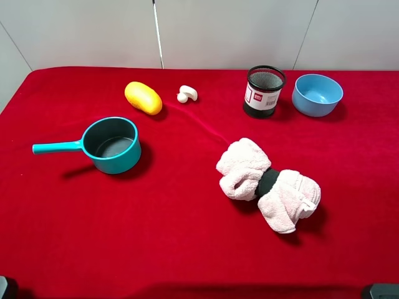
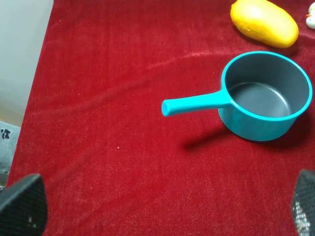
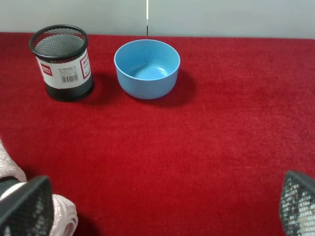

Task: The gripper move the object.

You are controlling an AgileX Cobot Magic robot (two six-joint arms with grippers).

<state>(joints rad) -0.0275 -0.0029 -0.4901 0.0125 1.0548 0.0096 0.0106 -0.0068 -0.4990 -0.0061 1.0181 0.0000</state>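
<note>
The mesh pen cup (image 1: 264,91) stood upright beside the blue bowl (image 1: 317,94) on the red worktop (image 1: 187,237); both grippers' jaws were spread wide, holding nothing

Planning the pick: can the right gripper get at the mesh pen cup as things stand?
Probably yes. The pen cup stands upright ahead of the open right gripper, bare red cloth between. The blue bowl sits beside it, apart; the pink towel lies nearer, off to one side.

Pen cup (image 1: 264,91) left of bowl (image 1: 317,94)
</note>
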